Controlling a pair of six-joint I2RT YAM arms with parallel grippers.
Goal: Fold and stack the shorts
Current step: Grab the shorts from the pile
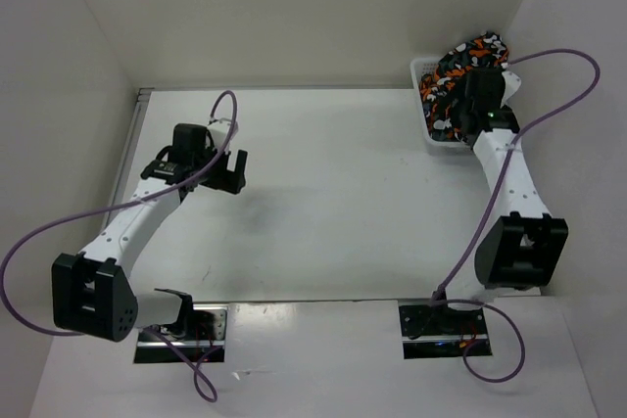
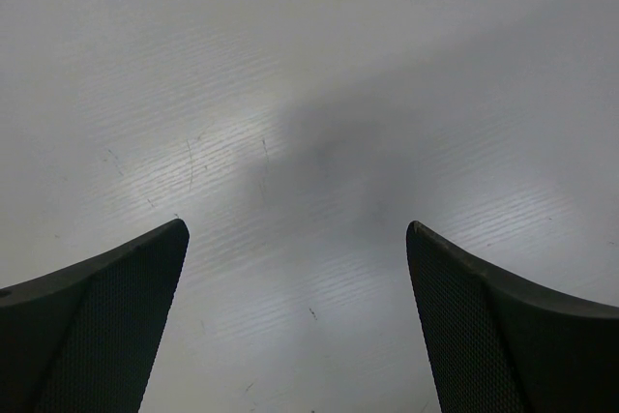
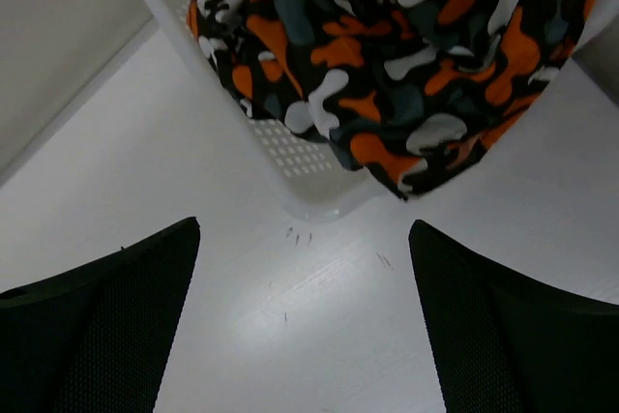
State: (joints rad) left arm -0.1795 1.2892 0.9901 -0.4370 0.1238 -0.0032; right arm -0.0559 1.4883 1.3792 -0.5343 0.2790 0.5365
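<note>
The camouflage shorts (image 1: 460,68), orange, black, grey and white, are heaped in a white mesh basket (image 1: 427,69) at the table's far right corner. In the right wrist view the shorts (image 3: 387,45) spill over the basket's near corner (image 3: 300,166). My right gripper (image 3: 305,239) is open and empty, above the basket's near corner; in the top view it (image 1: 468,122) is mostly hidden under its own wrist. My left gripper (image 1: 233,171) is open and empty over the left middle of the table, with only bare tabletop between its fingers (image 2: 116,316).
White walls close in the table at the back and on both sides. The basket stands against the right wall. Purple cables loop from both arms. Two metal base plates (image 1: 181,332) sit at the near edge.
</note>
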